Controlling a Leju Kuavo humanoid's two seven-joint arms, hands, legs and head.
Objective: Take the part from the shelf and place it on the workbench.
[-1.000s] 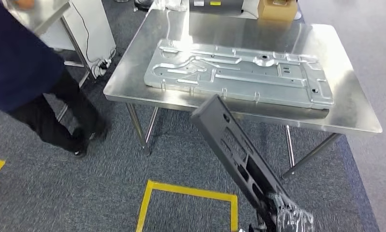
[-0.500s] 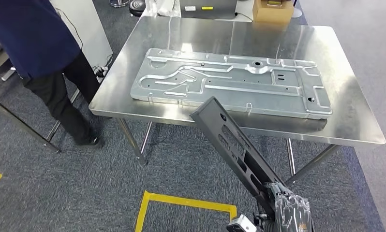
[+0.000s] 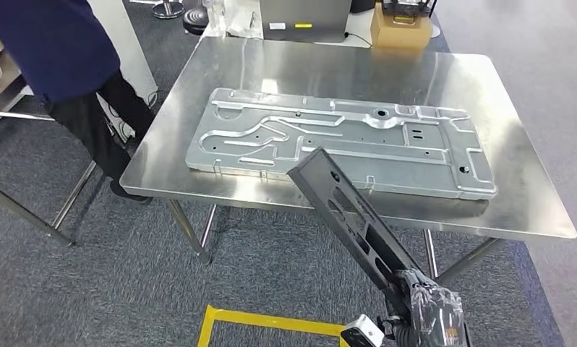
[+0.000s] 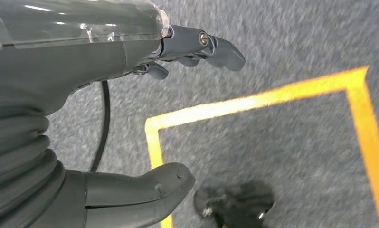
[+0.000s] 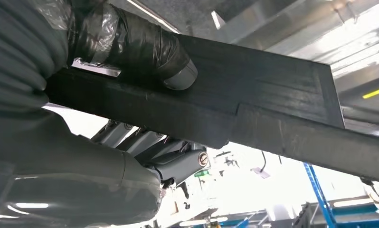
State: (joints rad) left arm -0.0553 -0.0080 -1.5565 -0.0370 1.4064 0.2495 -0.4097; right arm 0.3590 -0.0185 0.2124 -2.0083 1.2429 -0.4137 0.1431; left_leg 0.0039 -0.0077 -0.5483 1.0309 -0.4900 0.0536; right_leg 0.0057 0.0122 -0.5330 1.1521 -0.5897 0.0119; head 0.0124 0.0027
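Right hand (image 3: 432,318), half cut off at the near edge, grips the long black part (image 3: 351,220), its far tip over the desk's (image 3: 531,210) near edge, overlapping the stamped metal panel (image 3: 343,141). Left hand (image 4: 130,95) hangs wide, holding nothing, over carpet. A person (image 3: 61,65) stands far left.
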